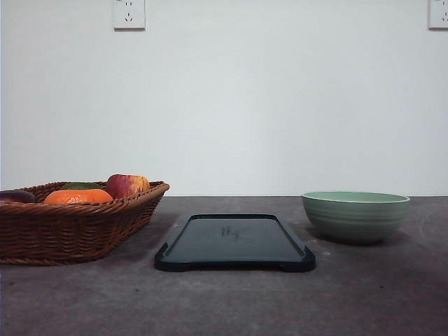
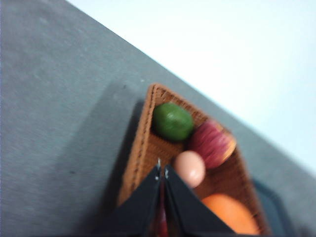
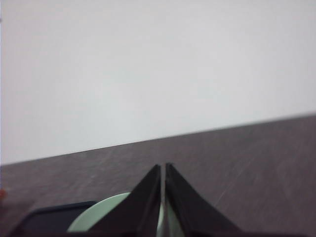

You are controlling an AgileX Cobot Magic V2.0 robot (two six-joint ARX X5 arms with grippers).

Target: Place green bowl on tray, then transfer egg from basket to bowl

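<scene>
- The left gripper point(image 2: 162, 170) is short of the basket point(image 2: 140, 148), pointing towards it, its two black fingers point(image 2: 143, 202) pressed tip to tip with nothing between them.
- The right gripper point(image 3: 163, 168) is likewise clenched on nothing, its fingertips meeting well short of the green bowl point(image 3: 98, 215).
- On the dark grey table point(image 1: 224, 301), the tray point(image 1: 235, 241) lies nearest in the front view, flat and bare, with faint smudges on its glossy surface; no writing on it can be read.
- The wicker basket point(image 1: 70, 227) stands to the left of the tray, close beside it but apart.
- Inside the basket, the left wrist view shows an egg point(image 2: 189, 168) in the middle, touching a red apple point(image 2: 212, 143), with a green round fruit point(image 2: 172, 121) at one end and an orange point(image 2: 229, 213) at the other.
- A dark purple item point(image 1: 15, 197) peeks over the basket's left rim; I cannot tell what it is.
- The green bowl point(image 1: 355, 215) sits upright on the table to the right of the tray, apart from it.
- On the white wall behind, two white sockets point(image 1: 129, 14) sit high up, with no legible label.
</scene>
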